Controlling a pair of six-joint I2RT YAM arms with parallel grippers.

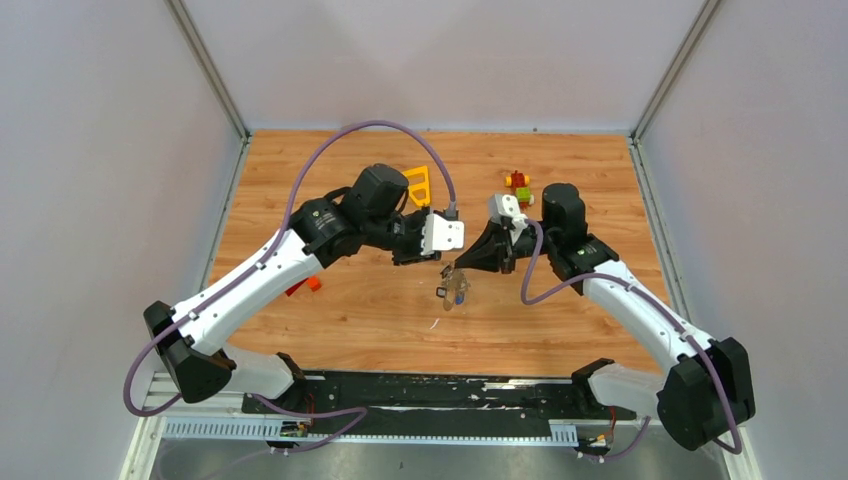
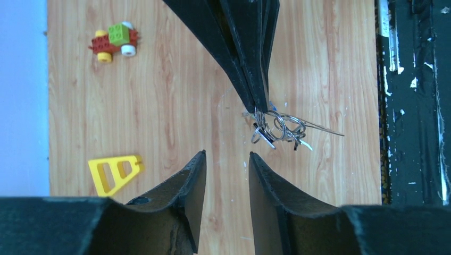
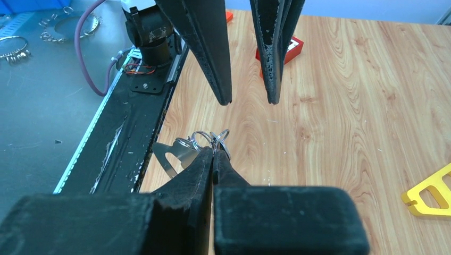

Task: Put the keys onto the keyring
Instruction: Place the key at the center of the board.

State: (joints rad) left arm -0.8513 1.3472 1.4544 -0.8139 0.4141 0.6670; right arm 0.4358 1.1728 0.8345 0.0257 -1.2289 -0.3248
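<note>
**Keyring pinched in my right jaws, my left jaws facing it and off line**

My right gripper is clamped tight on the keyring, holding it above the table. From this pinch hangs a tangle of wire loops. At least one flat metal piece among the keys dangles beside them. I cannot tell which keys are already threaded on.

My left gripper has its jaws apart with nothing between them, and it points straight at the keyring from the opposite side. It is near the keyring but not touching. Seen from my left wrist, the keyring sits ahead of the gap and off towards one finger, not on the centre line. A flat metal piece, seen edge-on, runs crosswise, roughly along the line on which my left jaws close.

My judgement is that the left arm must shift sideways before it can close on a loop. My own right fingertips are the only thing in the way, as they cover the top of the keyring.

The yellow triangle frame and the toy block car lie on the table well apart from the keyring.
</note>
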